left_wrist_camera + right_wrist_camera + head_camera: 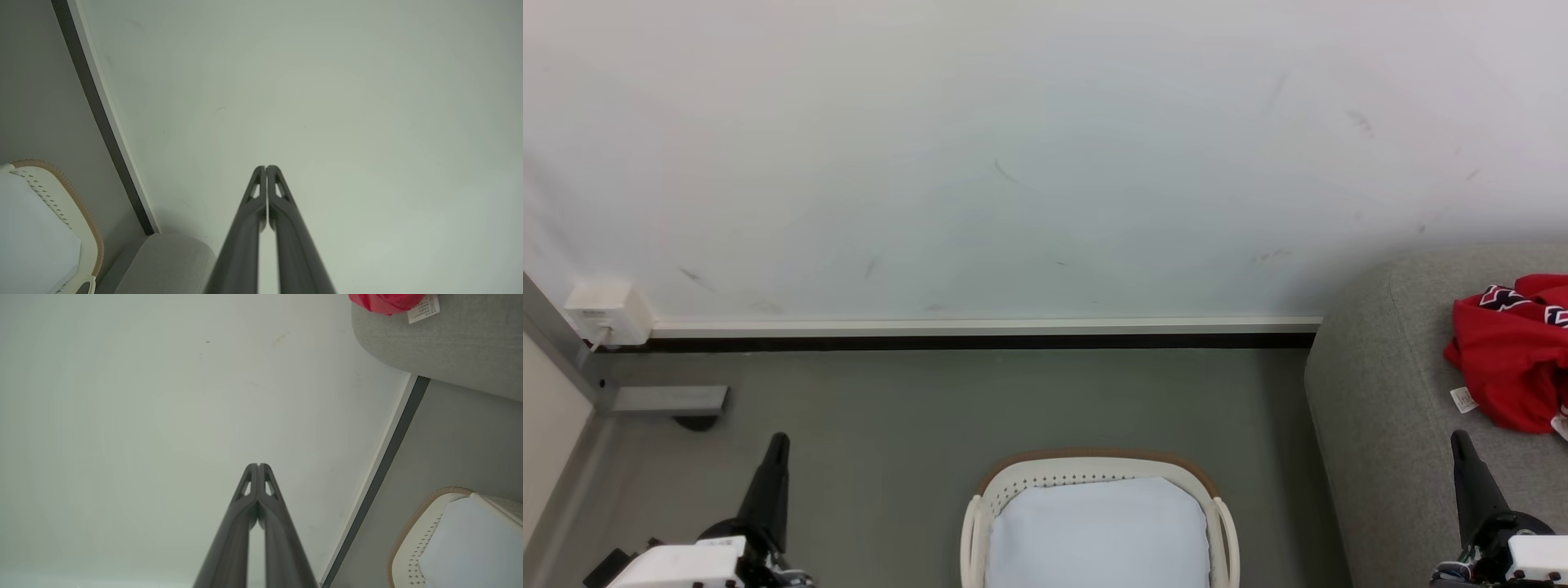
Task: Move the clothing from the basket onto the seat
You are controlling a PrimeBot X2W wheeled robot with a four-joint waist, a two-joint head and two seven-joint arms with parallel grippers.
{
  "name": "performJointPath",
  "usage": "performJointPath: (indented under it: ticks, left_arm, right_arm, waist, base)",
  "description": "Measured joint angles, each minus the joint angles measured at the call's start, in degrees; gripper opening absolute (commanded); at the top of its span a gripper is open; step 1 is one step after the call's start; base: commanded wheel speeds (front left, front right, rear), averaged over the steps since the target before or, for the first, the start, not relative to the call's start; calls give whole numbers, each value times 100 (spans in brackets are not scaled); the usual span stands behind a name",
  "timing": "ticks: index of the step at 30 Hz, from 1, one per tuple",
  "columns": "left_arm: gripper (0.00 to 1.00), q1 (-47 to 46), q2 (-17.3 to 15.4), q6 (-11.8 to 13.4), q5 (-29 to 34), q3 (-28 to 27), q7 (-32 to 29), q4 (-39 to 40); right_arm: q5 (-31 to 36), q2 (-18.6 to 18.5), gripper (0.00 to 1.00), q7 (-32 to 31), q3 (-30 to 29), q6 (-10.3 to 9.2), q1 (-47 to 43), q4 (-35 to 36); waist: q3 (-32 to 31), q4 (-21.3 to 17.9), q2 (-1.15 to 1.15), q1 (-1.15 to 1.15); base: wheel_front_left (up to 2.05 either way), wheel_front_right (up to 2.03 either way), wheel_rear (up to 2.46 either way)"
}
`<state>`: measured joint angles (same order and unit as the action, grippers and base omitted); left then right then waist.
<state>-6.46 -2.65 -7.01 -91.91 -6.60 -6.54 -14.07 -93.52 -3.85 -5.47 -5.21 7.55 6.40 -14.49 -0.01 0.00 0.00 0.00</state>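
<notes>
Grey floor (1013, 408) lay under the basket (1086, 472) with a pale sheet (1098, 531) inside, the red clothing (1511, 359) sat on the seat (1380, 408), and the left gripper (266, 167) and right gripper (258, 465) were pinched shut, empty.

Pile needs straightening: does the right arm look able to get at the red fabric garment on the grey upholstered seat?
Probably yes: the shut right gripper sits near the red fabric garment on the grey upholstered seat, nothing between them.

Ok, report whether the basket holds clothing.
Empty, as far as visible: the basket holds a pale sheet lining; the red clothing lies on the seat.
</notes>
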Motion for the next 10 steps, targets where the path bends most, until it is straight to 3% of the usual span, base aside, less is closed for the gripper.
performJointPath:
  ticks: [10]
  left_arm:
    - [0, 0, 0, 0, 0, 0, 0, 0]
  right_arm:
    - [1, 2, 0, -1, -5, 0, 0, 0]
  waist:
    - [0, 0, 0, 0]
  base:
    - [0, 0, 0]
